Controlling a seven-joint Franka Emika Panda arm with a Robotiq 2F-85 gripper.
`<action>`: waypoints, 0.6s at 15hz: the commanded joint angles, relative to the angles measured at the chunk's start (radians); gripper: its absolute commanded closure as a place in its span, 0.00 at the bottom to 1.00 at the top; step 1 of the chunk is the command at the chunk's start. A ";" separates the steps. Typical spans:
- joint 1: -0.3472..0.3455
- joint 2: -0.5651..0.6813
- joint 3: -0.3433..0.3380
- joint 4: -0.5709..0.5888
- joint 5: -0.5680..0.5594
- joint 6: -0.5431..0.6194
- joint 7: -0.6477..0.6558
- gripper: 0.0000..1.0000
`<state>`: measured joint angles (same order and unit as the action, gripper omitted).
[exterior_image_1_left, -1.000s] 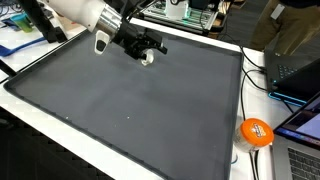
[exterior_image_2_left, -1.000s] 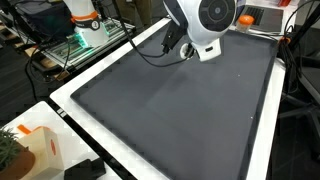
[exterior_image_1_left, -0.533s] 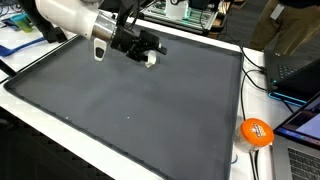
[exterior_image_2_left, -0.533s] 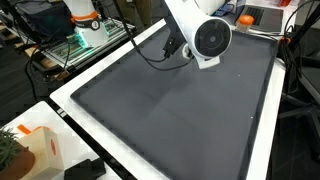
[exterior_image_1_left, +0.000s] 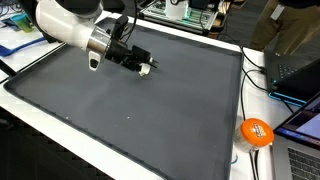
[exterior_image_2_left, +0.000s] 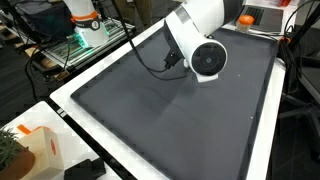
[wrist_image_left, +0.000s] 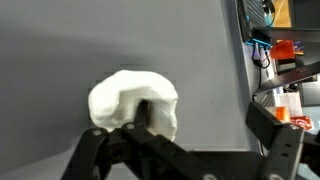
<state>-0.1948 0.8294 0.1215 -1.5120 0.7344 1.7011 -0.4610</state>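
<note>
A white lumpy object (wrist_image_left: 132, 98) clings to my gripper's left finger above the dark grey mat (wrist_image_left: 60, 50). My gripper (wrist_image_left: 200, 113) is open wide, low over the mat. Its left finger (wrist_image_left: 142, 112) rests against the white lump, which sits off to that side rather than centred between the jaws. The right finger (wrist_image_left: 262, 120) stands apart with bare mat between. In an exterior view the gripper (exterior_image_1_left: 141, 66) is over the far middle of the mat (exterior_image_1_left: 130, 110) with the white object (exterior_image_1_left: 147, 69) at its tip. In an exterior view the arm's round joint (exterior_image_2_left: 208, 60) hides the gripper.
A jar with an orange lid stands off the mat's right edge beside cables and a laptop (exterior_image_1_left: 298, 72). The mat has a raised dark border (exterior_image_2_left: 62, 108). An orange and white box (exterior_image_2_left: 42, 148) sits at a near corner; cluttered shelves (exterior_image_2_left: 85, 30) stand behind.
The arm has shifted a little sideways and its wrist has turned. The gripper has come nearer and lower over the mat, and the white object stays at its tip. The jaws remain open.
</note>
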 joint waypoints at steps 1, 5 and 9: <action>0.032 0.019 -0.037 0.025 -0.034 0.057 0.038 0.00; 0.058 -0.020 -0.074 0.012 -0.101 0.146 0.062 0.00; 0.087 -0.095 -0.088 -0.047 -0.250 0.199 0.097 0.00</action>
<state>-0.1406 0.7966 0.0626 -1.4941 0.5976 1.8467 -0.3913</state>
